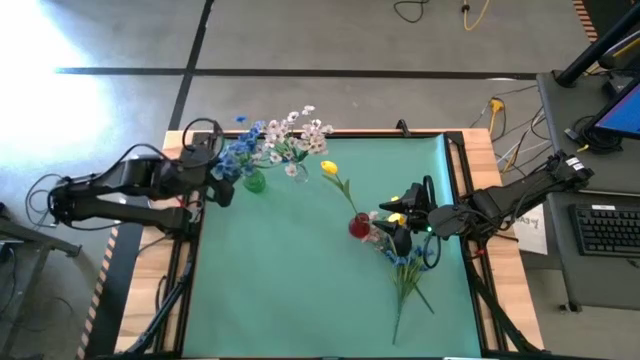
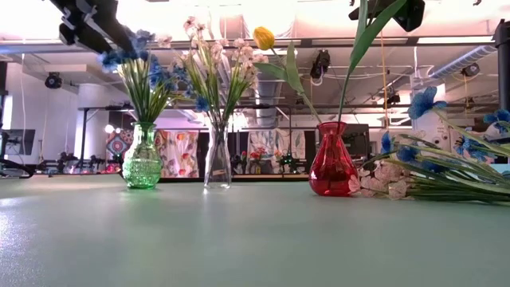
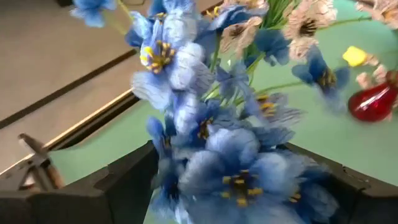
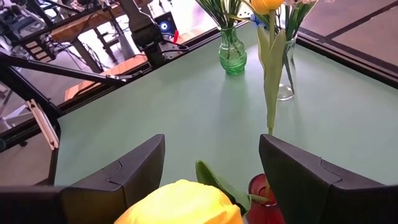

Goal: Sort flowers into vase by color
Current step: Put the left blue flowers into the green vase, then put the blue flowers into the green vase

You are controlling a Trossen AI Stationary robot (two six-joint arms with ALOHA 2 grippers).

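Your blue flowers stand in the green vase at the far left of the mat, and the left gripper sits right over them. In the left wrist view the blue blossoms fill the space between the two dark fingers, which stand wide apart; you cannot tell from the pictures whether they press on any stem.

Just beside the green vase is the clear vase with the pink-white flowers. The two bunches lean into each other at the top.

Nearer the middle, the red vase holds yellow tulips, one on a long stalk that tilts toward the clear vase. Your right gripper hovers just beside the red vase, on its right. In the right wrist view a second yellow bud lies between that gripper's fingers, low in the gap, with a green leaf next to it and the red vase's rim just beyond. The fingers are spread wide and the bud does not visibly touch either one.

On the mat near the right gripper, a loose pile of flowers lies flat, blue and pale blossoms toward the red vase, stalks pointing toward the near edge.
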